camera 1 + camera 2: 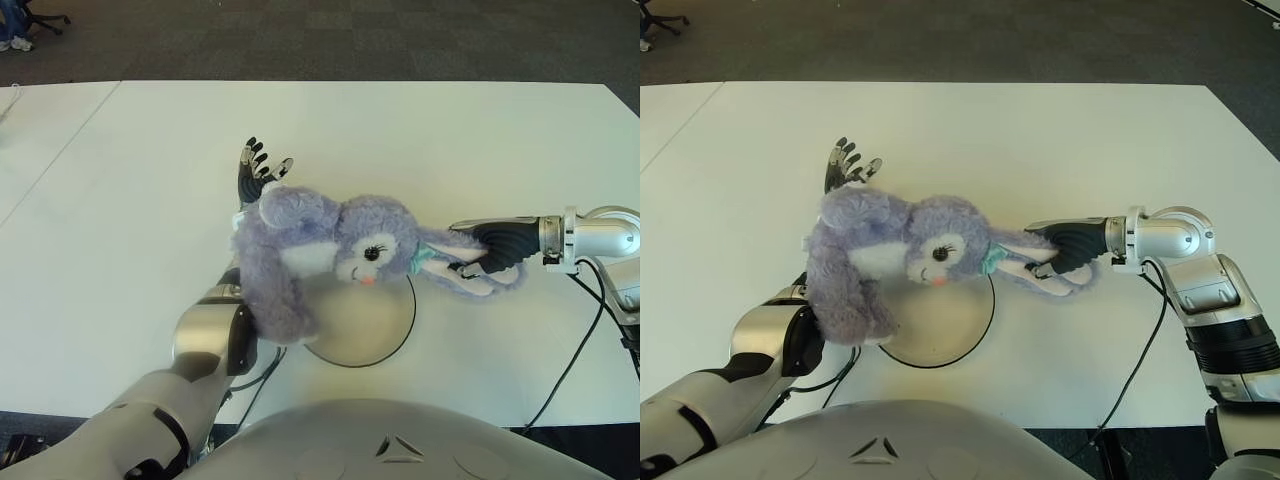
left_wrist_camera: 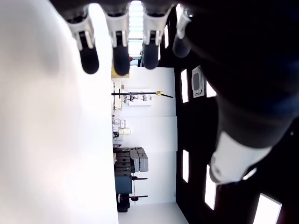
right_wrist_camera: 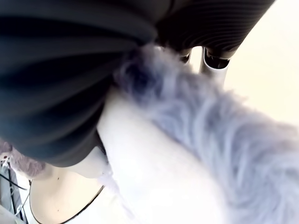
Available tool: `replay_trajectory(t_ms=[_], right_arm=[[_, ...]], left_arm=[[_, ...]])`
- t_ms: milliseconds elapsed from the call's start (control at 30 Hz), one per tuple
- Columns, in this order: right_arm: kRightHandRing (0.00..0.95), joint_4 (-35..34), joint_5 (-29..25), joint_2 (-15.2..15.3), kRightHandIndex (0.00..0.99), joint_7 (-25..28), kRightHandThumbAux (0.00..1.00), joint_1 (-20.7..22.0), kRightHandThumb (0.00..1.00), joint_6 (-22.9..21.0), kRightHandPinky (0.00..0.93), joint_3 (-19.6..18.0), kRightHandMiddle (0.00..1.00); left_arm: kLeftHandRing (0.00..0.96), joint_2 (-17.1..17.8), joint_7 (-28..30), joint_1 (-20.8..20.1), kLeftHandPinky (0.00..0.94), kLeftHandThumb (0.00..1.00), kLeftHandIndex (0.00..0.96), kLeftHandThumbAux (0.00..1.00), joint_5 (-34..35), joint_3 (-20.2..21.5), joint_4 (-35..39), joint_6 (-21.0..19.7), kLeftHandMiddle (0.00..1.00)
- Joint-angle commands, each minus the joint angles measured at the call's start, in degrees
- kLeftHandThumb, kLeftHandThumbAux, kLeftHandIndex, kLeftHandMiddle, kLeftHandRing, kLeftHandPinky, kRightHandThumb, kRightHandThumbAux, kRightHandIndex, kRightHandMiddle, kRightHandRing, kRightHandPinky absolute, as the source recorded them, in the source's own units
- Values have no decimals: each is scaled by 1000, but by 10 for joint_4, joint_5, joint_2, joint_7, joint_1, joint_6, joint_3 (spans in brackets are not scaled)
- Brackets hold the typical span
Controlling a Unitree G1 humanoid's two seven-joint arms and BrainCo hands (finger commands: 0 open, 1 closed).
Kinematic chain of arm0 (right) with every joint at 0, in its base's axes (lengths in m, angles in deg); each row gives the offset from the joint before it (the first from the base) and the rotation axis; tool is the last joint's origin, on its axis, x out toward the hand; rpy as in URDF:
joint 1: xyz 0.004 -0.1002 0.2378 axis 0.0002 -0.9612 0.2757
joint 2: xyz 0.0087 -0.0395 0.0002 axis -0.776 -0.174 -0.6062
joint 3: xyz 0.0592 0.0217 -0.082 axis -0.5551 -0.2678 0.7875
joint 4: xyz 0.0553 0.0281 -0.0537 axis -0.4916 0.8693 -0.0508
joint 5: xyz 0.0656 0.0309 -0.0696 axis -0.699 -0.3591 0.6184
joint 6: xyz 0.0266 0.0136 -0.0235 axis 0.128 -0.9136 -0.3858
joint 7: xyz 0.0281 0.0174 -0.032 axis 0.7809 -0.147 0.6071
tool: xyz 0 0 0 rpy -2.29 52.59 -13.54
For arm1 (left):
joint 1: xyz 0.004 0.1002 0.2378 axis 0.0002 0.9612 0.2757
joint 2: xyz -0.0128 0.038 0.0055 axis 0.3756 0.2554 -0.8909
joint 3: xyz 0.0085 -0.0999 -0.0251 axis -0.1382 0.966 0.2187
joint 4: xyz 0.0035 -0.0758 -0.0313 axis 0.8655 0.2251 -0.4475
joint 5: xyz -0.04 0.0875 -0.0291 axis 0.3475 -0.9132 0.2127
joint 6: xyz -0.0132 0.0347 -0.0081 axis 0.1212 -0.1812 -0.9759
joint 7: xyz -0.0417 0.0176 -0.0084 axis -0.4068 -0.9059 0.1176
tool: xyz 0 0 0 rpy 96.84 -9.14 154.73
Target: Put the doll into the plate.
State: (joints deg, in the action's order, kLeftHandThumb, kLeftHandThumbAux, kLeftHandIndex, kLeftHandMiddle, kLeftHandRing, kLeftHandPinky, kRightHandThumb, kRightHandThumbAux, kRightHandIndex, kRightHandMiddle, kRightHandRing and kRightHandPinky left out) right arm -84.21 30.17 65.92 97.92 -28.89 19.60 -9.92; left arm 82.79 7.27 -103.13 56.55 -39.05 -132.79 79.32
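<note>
L hand (image 1: 258,172) sits behind the purple plush bunny (image 1: 320,250), fingers spread, holding nothing. Bunny drapes over L forearm w/ its head above the plate (image 1: 385,335); looks light, soft, floppy, so prob best gripped at body. Plate is otherwise bare. R hand (image 1: 490,252) is clamped on the bunny's ears.

The left arm reaches forward from the near edge, forearm raised, and the left hand (image 1: 258,170) stands upright past the doll (image 1: 320,245) with its fingers (image 2: 120,51) straight and spread, gripping nothing. The right arm comes in level from the far right, wrist straight, and the right hand (image 1: 1068,247) is closed around the doll's ears.
</note>
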Motion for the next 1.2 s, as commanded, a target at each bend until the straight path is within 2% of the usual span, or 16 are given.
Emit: replay_trajectory(t_ms=[33, 367, 433, 1200], right_arm=[[856, -17, -16, 13, 438, 22, 720, -4, 696, -19, 859, 9, 874], [855, -26, 3, 17, 438, 27, 720, -16, 695, -6, 860, 25, 873], [854, -30, 9, 22, 438, 34, 720, -19, 696, -10, 854, 33, 870], [846, -41, 38, 39, 438, 44, 721, -17, 697, -40, 846, 59, 857]], left_arm=[[139, -19, -7, 83, 148, 35, 53, 746, -2, -3, -58, -52, 124], [122, -19, -7, 81, 148, 34, 46, 752, -3, -4, -58, -54, 109], [137, -19, -9, 81, 172, 47, 53, 750, -4, -5, -58, -55, 124], [140, -19, -8, 80, 157, 30, 58, 739, 0, -2, -59, -59, 126]])
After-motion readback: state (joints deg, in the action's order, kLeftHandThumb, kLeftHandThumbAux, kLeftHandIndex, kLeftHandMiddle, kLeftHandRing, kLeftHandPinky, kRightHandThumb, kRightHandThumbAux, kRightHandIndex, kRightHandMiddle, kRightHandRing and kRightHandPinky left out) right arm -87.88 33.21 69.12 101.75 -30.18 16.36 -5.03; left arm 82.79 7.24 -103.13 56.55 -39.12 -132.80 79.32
